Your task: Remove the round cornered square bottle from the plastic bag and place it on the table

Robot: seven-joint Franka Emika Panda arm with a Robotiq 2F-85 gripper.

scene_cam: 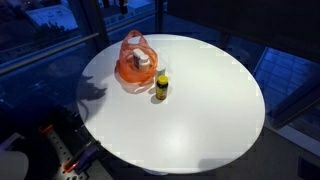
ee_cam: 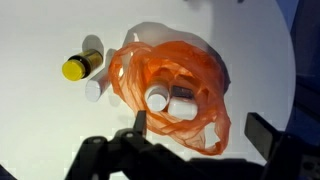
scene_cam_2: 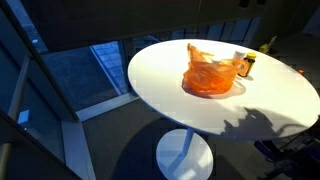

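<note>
An orange plastic bag (ee_cam: 195,68) lies open on the white round table (ee_cam: 40,135) and shows in both exterior views (scene_cam: 133,66) (scene_cam_2: 210,78). In the wrist view, a white bottle with rounded corners (ee_cam: 183,108) sits inside the bag next to a white round-topped bottle (ee_cam: 157,99). My gripper (ee_cam: 202,130) is open and empty above the bag's near edge, one finger at the bag's left and one clear of it at the right. The gripper's fingertips show at the top edge of the exterior views.
A dark bottle with a yellow cap (ee_cam: 82,66) lies just outside the bag (scene_cam: 161,88) (scene_cam_2: 246,64), with a small white bottle (ee_cam: 93,90) beside it. The table edge (scene_cam: 250,130) drops to a dark floor. Glass panels stand behind.
</note>
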